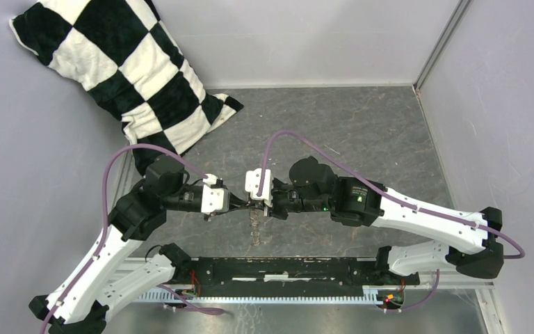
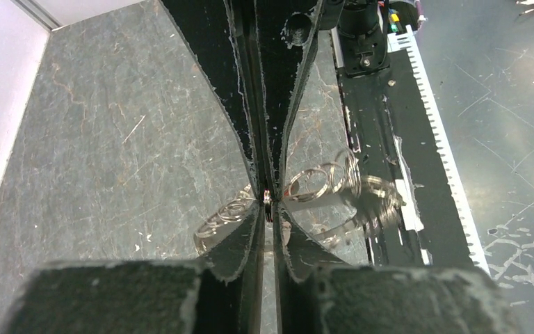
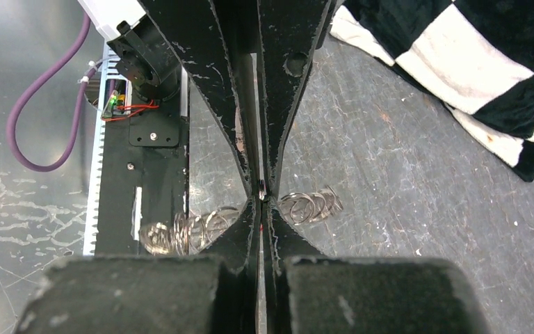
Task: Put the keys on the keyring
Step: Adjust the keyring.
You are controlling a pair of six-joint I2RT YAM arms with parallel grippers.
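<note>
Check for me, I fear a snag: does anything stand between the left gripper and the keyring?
Nothing visible does. The left gripper is shut on a ring of the keyring; the right gripper pinches the same chain.

White arms (image 1: 97,268), black joints; purple cables (image 1: 288,131); scuffed black fingers (image 2: 240,104).

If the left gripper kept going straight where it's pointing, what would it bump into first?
The keyring, pinched between the tips of the left gripper; past it, the right gripper, close behind.
</note>
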